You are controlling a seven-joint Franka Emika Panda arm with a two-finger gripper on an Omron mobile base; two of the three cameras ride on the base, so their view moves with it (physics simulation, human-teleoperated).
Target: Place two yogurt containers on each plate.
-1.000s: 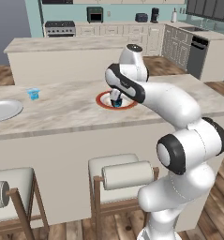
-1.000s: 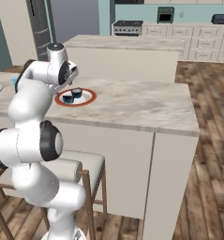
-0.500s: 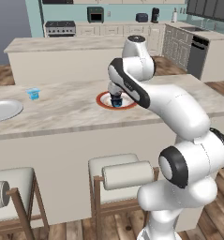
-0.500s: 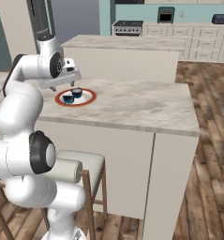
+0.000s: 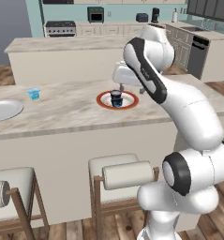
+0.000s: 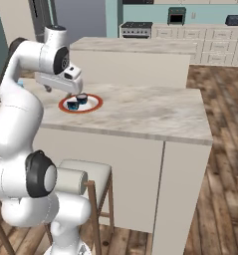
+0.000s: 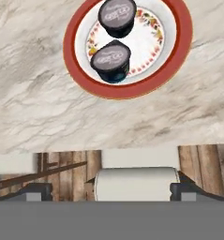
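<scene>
Two dark yogurt containers (image 7: pixel 112 60) sit on our red-rimmed plate (image 7: pixel 179 56), filling its quota, so our gripper (image 5: pixel 124 80) hangs wide and empty above.

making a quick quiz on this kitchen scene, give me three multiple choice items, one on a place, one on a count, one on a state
1. Where does the light blue yogurt cup stand?
A. on the marble counter, off both plates
B. on the red-rimmed plate
C. on a stool

2. How many dark yogurt cups sit on the round white plate with the orange-red rim?
A. none
B. one
C. two

3. What state is the gripper in?
A. shut on a cup
B. open, holding nothing
C. shut on the plate

Answers:
1 A: it stands on bare counter near the pale grey plate.
2 C: two dark cups sit inside its rim.
3 B: its fingers stand apart with nothing between.
</scene>
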